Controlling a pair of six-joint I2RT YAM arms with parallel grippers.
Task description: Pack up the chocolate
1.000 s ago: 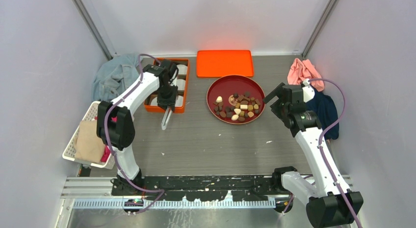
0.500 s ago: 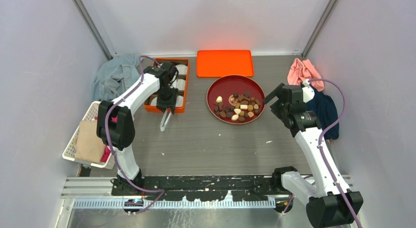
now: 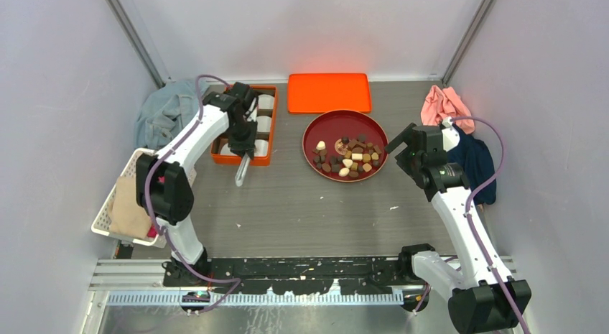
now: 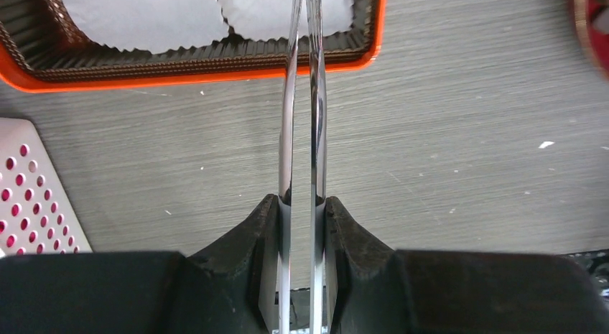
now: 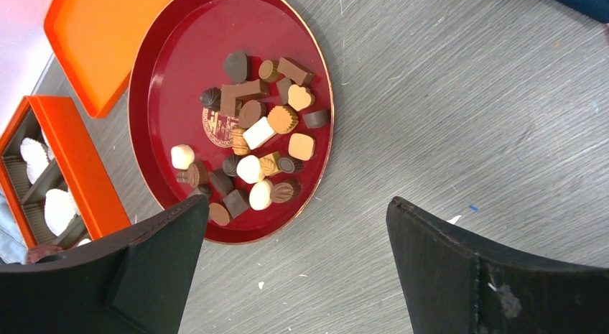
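The chocolate [image 3: 348,159] is a heap of dark brown, tan and cream-white candies on a round red plate [image 3: 317,127], also seen in the right wrist view [image 5: 253,131]. My left gripper [image 3: 243,142] is shut on metal tongs [image 4: 302,97] at the near edge of the orange box [image 3: 271,123]. The tongs' arms reach over the box's rim [image 4: 179,77], above white fluted paper cups [image 4: 136,18]; their tips are out of view. My right gripper [image 5: 296,205] is open and empty, above the table just right of the plate [image 5: 179,54].
An orange lid [image 3: 329,92] lies behind the plate. A white perforated basket [image 3: 115,205] with cloths stands at the left edge. Blue denim [image 3: 169,111] lies left of the box. Pink [image 3: 442,104] and navy [image 3: 474,161] cloths lie at the right.
My left arm has stayed nearly in place over the box, holding the tongs. The right arm has not moved.
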